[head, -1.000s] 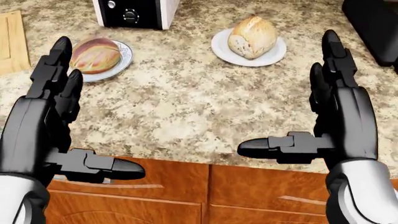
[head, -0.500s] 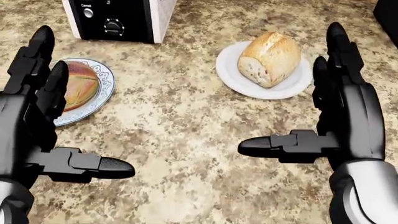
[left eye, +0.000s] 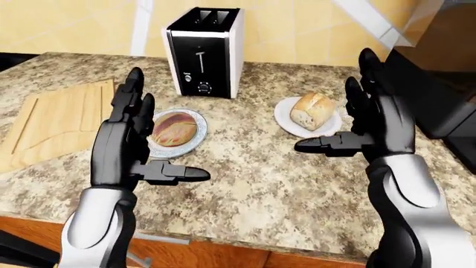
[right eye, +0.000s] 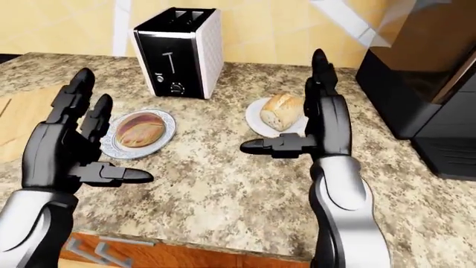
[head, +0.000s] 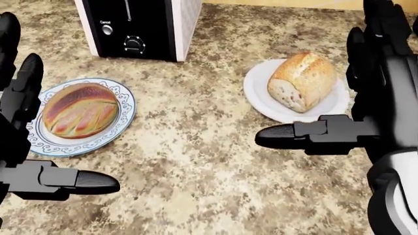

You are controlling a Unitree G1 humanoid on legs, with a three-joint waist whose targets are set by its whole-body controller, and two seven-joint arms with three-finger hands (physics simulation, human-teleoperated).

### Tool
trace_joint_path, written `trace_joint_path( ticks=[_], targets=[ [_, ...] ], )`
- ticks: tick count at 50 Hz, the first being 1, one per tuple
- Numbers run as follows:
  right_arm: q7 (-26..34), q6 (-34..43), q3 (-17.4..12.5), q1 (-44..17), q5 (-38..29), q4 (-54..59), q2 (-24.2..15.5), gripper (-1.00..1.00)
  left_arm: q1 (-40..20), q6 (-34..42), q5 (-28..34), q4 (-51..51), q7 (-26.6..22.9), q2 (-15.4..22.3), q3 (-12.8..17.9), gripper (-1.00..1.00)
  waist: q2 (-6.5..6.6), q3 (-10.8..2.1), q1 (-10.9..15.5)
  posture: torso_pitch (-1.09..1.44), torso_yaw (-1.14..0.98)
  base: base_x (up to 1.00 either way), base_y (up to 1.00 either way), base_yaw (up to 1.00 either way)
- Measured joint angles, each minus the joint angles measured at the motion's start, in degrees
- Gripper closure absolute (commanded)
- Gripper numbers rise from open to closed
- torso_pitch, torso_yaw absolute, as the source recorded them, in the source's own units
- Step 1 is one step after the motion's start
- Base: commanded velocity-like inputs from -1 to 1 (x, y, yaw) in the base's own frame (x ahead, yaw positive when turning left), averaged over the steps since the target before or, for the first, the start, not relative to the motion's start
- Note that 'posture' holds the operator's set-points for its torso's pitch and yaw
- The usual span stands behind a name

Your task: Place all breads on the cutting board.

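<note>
A round brown loaf [head: 81, 109] lies on a patterned plate [head: 124, 122] at the left of the head view. A pale crusty loaf [head: 302, 80] rests on a white plate [head: 258, 90] at the right. The wooden cutting board [left eye: 52, 120] lies at the far left of the counter in the left-eye view. My left hand [left eye: 149, 142] is open, raised just left of the round loaf, holding nothing. Beside the crusty loaf my right hand [left eye: 348, 120] is open too, its thumb pointing left below the white plate.
A black and white toaster [left eye: 205, 51] stands beyond the two plates. A dark appliance [right eye: 424, 84] fills the counter's right end. The speckled granite counter [head: 202, 161] ends at a near edge above wooden cabinet fronts [left eye: 201, 258].
The camera has moved in over the counter, so plates and toaster look larger and lower; the cabinet fronts have left the head view. Both hands stay open and have risen slightly.
</note>
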Motion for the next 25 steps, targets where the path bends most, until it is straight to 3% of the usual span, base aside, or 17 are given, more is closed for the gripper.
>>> trace_joint_path(
  ticks=[7,25],
  targets=[
    [0.1,3.0,-0.7,-7.5,-1.0,6.2,-1.8,-1.0,-0.7,0.7,-0.7,-0.7,0.6,0.5,0.6,-1.0,-0.22,0.1,0.1,0.0,0.0,0.0,0.0,0.0],
    [-4.2,-13.2,-0.2,-22.0,-3.3,43.7,-5.3,-1.0,-0.1,-2.5,-0.6,2.6,0.7,0.0,-0.7,-1.0,0.2,0.33,-0.1,0.0,0.0,0.0,0.0,0.0]
  ],
)
